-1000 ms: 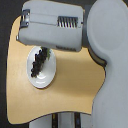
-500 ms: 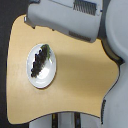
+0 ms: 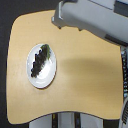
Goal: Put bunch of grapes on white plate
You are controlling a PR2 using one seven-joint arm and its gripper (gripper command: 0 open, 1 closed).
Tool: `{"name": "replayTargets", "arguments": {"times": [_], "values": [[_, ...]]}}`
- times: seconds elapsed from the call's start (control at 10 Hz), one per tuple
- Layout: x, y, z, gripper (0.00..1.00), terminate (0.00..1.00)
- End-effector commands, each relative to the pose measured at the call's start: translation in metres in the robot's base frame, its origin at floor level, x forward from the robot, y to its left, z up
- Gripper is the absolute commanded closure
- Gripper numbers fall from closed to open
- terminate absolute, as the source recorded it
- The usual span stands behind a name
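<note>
Pincer fingers cannot be made out: only a big grey arm (image 3: 92, 20) is seen at the top of the exterior view, and it cannot be told whether the pincer is open or closed, or whether anything is held in it. The arm's blocky grey end is seen over the top edge of the surface (image 3: 85, 80), and it runs off toward the exterior view's right corner.

Very little else is seen around. The surface is light wood with round corners. Only the white plate (image 3: 47, 75) is placed on it. A dark strip (image 3: 124, 75) with small parts is seen along the exterior view's right edge, past the surface. Something dark is seen below the bottom edge, but it is too blurred to name.

Lots of bare wood is left open in the middle, on the exterior view's right and along the bottom. The plate is set near the exterior view's left edge of the surface, with a small band of wood left between them.

The bunch of grapes (image 3: 38, 62) is laid on the white plate, long and dark, with its green stem pointed up toward the top. The grapes are found well apart from the grey arm, below it and toward the exterior view's left. Nothing is placed between them.
</note>
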Motion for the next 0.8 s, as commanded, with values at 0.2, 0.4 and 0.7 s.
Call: {"name": "replayTargets", "arguments": {"times": [0.2,0.4,0.7], "values": [[-0.018,-0.181,0.002,0.00,0.00],[-0.022,-0.204,-0.010,0.00,0.00],[-0.029,-0.222,-0.031,0.00,1.00]]}}
